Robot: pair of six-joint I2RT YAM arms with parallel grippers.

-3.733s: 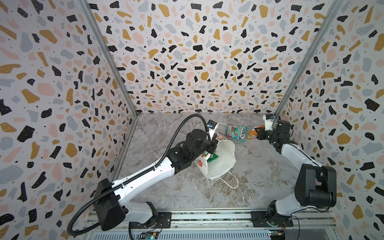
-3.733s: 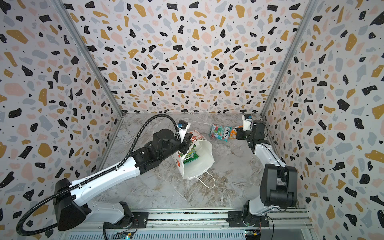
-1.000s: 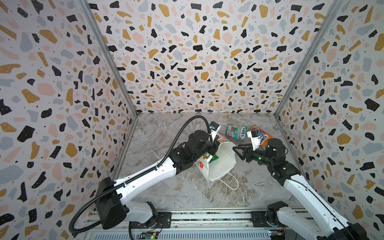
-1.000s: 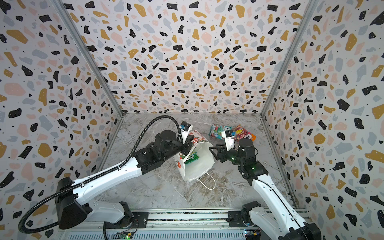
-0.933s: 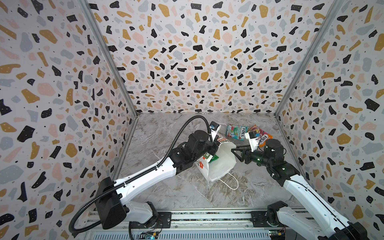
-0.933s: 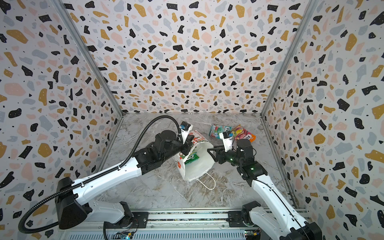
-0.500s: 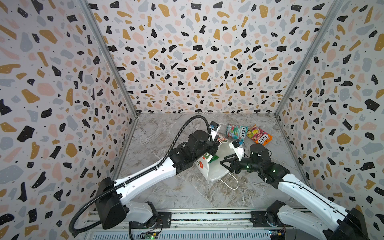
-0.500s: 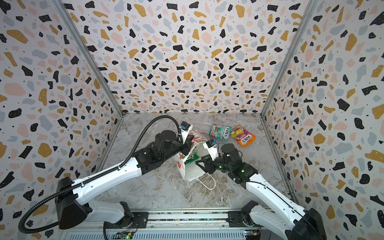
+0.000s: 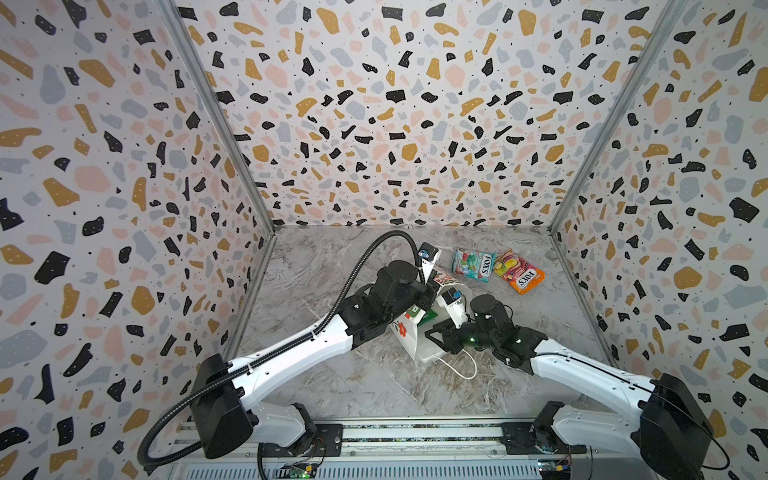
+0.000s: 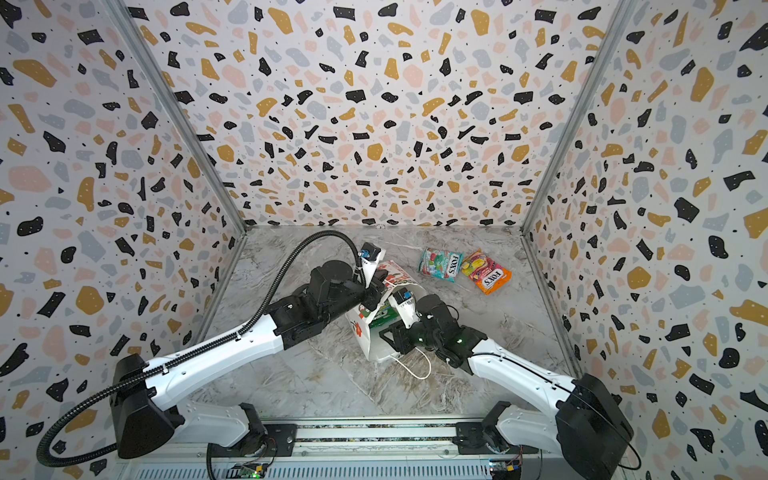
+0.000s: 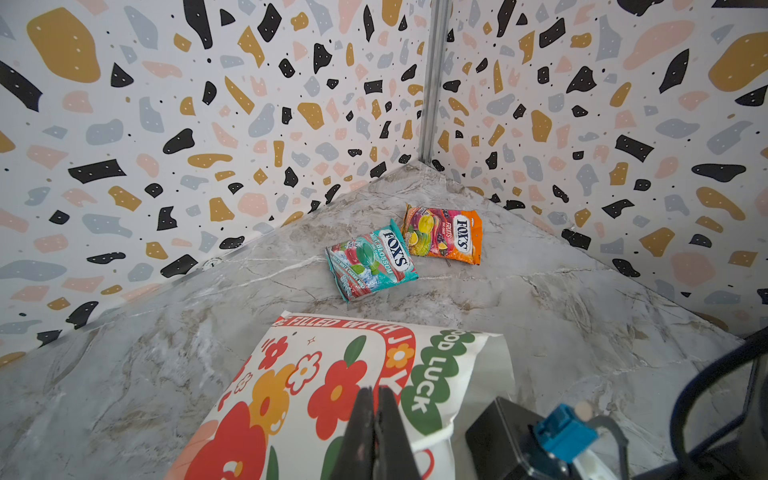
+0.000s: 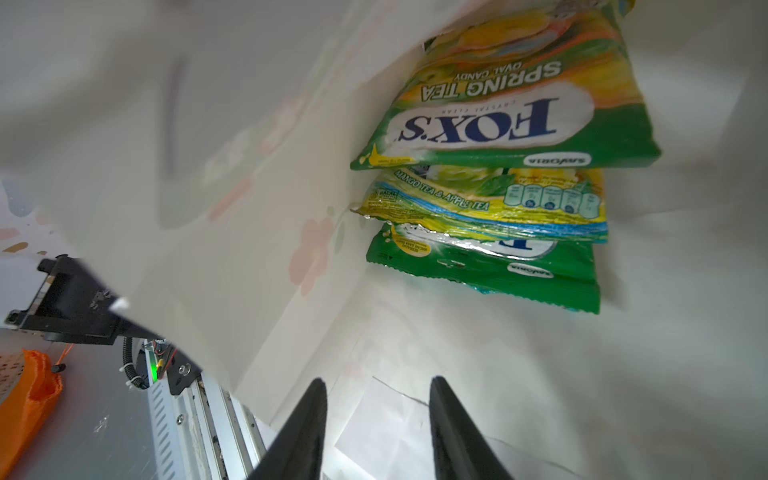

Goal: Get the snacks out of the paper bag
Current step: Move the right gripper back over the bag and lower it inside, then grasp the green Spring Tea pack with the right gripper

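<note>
Left tool (image 11: 375, 395) clamped shut on rim of white flowered paper bag (image 11: 291, 386), held mouth-open on marble-look bench (image 11: 582, 311). Right tool (image 12: 378, 384) half open, empty, inside the mouth; three green-yellow glossy candy packets (image 12: 498, 124) stacked deeper in. Risk: jaws snag bag wall, or pinch several packets

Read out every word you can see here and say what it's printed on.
"FOX'S", "MINT BLOSSOM": teal packet.
"FOX'S", "FRUITS": orange packet.
"FILLED WITH JOY", "OOD LUCK", first letter hidden: paper bag.
"FOX'S", "SPRING TEA", "OVAL CANDY": top green packet inside the bag.
"MANGO TEA & APPLE TEA": yellow-green packet beneath it.
Finer print is too small to read.
</note>
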